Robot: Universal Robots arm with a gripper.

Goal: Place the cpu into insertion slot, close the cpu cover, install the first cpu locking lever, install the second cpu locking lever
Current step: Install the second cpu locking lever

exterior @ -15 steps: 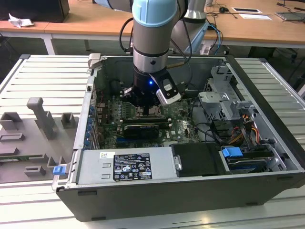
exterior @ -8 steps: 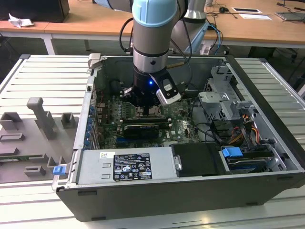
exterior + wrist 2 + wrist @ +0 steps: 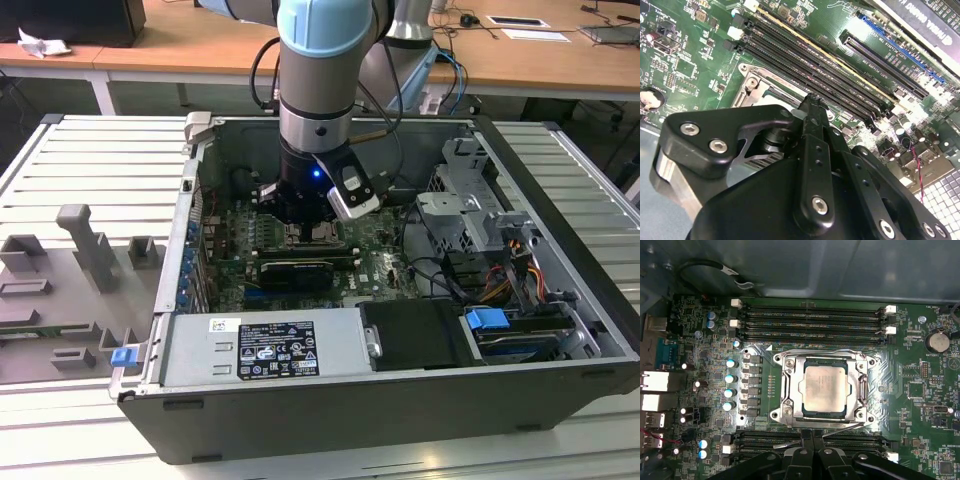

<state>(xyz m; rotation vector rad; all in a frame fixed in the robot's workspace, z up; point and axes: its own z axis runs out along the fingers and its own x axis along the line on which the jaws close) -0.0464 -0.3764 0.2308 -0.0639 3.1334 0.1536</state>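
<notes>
Starting closest in: your gripper (image 3: 812,440) sits low over the motherboard (image 3: 920,365), and in the first wrist view its two black fingertips (image 3: 806,440) look pressed together with nothing between them, right at the edge of the insertion slot (image 3: 782,395). In the second wrist view the same fingers (image 3: 815,130) come down to a narrow tip just beside the slot's silver rim (image 3: 752,87), next to the long black memory slots (image 3: 805,65).

Just past the fingertips, the cpu (image 3: 822,387) is already lying flat in the slot, pale silvery face up. The cpu cover (image 3: 860,390) is folded down around it, framing the chip through its window. A thin wire lever (image 3: 840,352) runs along the far side of the cover, and another (image 3: 840,426) runs along the near side by your fingers; can't tell if either is latched.

Further out, more memory slots (image 3: 810,315) line the far side of the socket, with a coin battery (image 3: 939,341) off to one side.

Pulling back to the exterior view, the arm (image 3: 320,70) reaches straight down into the open computer case (image 3: 300,420), gripper (image 3: 305,225) down at the board in the middle, sitting on a ribbed grey table (image 3: 90,170).
</notes>
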